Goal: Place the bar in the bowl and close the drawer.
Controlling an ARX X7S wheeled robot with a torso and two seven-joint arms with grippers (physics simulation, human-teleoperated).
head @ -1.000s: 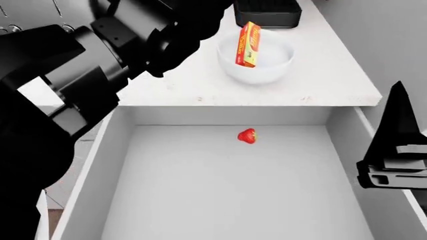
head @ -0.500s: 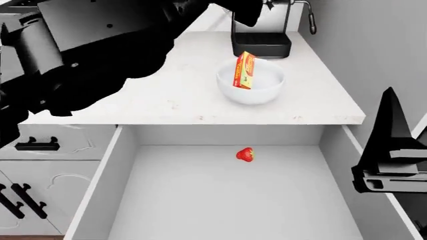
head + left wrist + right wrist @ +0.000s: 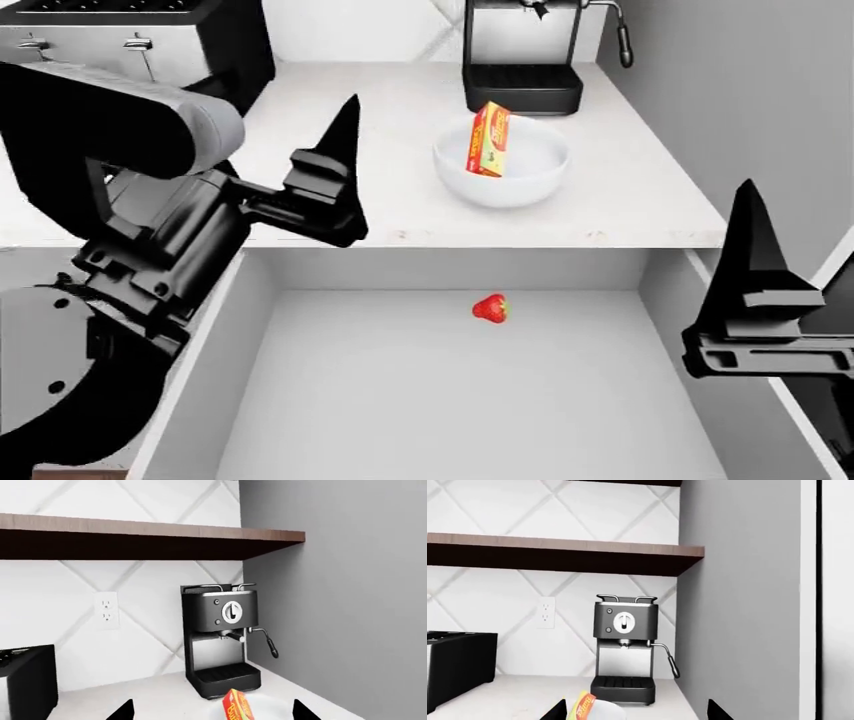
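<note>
Your red-orange butter bar (image 3: 490,139) stands tilted inside the glossy white bowl (image 3: 529,180), while the wide pale drawer (image 3: 240,310) sits open. Both black grippers, left (image 3: 334,165) and right (image 3: 761,290), hold nothing; their jaws are parted.

The head camera looks down over counter and drawer (image 3: 454,390); both wrist cameras face level toward the coffee machine (image 3: 220,640), seemingly from farther back.
</note>
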